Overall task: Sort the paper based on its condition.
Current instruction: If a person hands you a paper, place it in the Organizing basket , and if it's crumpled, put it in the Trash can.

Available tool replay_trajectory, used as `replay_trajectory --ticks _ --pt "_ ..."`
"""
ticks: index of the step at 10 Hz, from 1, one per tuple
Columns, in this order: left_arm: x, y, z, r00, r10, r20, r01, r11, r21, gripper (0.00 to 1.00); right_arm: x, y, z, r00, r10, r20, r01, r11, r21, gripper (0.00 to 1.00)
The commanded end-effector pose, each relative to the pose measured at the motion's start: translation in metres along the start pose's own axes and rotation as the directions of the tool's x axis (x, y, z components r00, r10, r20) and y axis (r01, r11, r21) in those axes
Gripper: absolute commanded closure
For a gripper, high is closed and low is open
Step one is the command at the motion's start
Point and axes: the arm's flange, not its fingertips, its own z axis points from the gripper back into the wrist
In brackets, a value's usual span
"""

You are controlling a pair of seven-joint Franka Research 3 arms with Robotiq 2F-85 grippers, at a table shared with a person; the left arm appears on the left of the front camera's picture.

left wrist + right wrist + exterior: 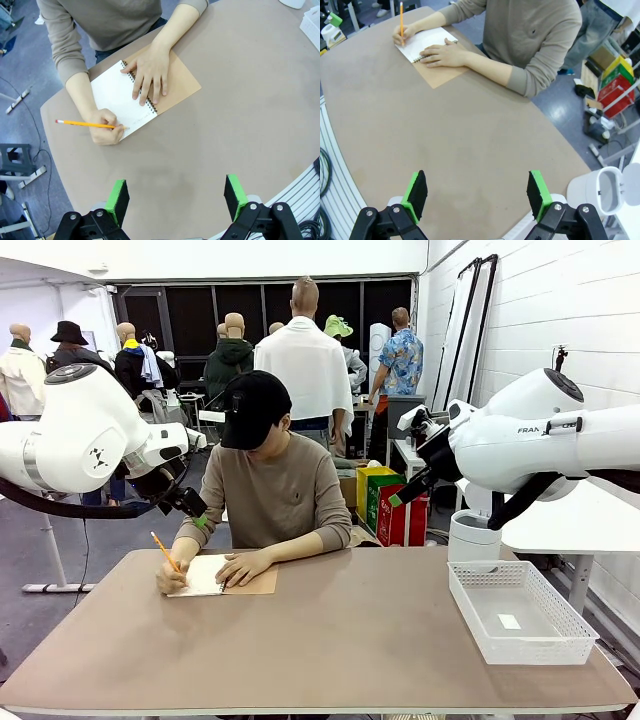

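Note:
The paper, as loose sheets, is out of view. Across the table, a person writes with a yellow pencil (165, 552) (85, 124) (401, 20) on the white page of a spiral notebook (200, 576) (114, 95) (422, 41) with a brown cover. The person's other hand lies flat on the notebook. My left gripper (192, 508) (177, 197) hangs open high above the table's near left, with nothing between its fingers. My right gripper (405, 490) (479, 192) is open too, raised over the right side and holding nothing.
A white mesh basket (480, 632) (312, 22) stands at the table's right end, with a small white slip (509, 621) on its floor. A white round bin (472, 536) (600, 192) stands on the table's far right corner. The wide brown tabletop (340, 640) lies bare between notebook and basket.

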Motion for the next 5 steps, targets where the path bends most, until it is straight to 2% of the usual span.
replay_trajectory --ticks 1,5 --pt "-0.0009 0.0011 0.0009 1.000 -0.003 0.001 0.003 1.000 0.005 0.00 -0.0001 -0.0002 0.0001 1.000 -0.002 0.002 0.002 1.000 0.005 0.00" --pt "-0.0009 0.0011 0.0009 1.000 -0.003 0.001 0.003 1.000 0.005 0.00 -0.0001 -0.0002 0.0001 1.000 -0.002 0.002 0.002 1.000 0.005 0.00"
